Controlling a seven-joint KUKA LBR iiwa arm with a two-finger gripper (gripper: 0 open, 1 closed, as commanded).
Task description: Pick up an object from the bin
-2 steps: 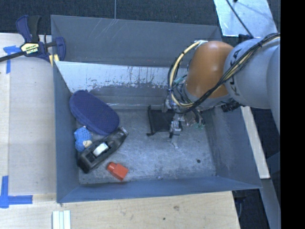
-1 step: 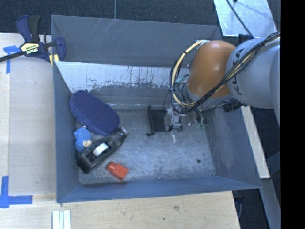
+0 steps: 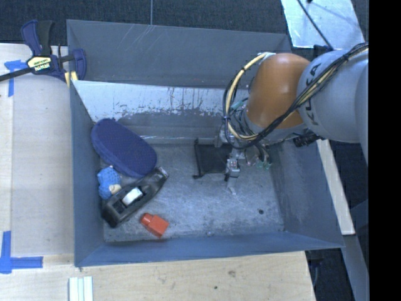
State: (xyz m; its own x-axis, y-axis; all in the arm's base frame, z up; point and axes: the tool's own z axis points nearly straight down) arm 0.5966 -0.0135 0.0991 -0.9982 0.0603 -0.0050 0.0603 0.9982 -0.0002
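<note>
Nearest the front wall of the bin [image 3: 188, 249], an orange block [image 3: 154, 224] lies at the left. Behind it are a black tape dispenser [image 3: 133, 196] and a small blue thing [image 3: 108, 180]. At mid-floor the gripper [image 3: 232, 170] points down; whether it is wide or narrow cannot be told. A flat black piece [image 3: 208, 157] lies just left of it, perhaps touching. Farther left sits a blue oval pad [image 3: 123, 146].

Pouch [image 3: 123, 147] at left rear of bin [image 3: 250, 212], tape dispenser [image 3: 133, 196] before it, block [image 3: 154, 224] frontmost, flat sheet [image 3: 208, 158] centre.
</note>
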